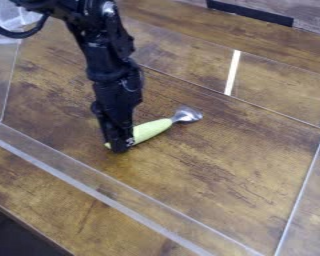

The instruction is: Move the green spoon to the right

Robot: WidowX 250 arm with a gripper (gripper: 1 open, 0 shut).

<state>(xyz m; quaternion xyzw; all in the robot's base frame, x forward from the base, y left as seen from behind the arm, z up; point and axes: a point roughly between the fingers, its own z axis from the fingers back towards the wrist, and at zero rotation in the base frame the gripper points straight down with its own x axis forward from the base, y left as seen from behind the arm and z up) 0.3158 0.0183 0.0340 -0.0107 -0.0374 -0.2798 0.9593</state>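
The green spoon (155,129) lies low on the wooden table (216,170), its yellow-green handle pointing lower left and its small silver bowl (188,116) at the upper right. My black gripper (119,142) points straight down with its fingers shut on the handle's left end. The tip of the handle shows just to the left of the fingers.
Clear plastic walls (69,165) stand along the near and right sides of the table. A bright reflection strip (234,72) shows on the wood to the upper right of the spoon. A dark object (256,8) sits at the far edge.
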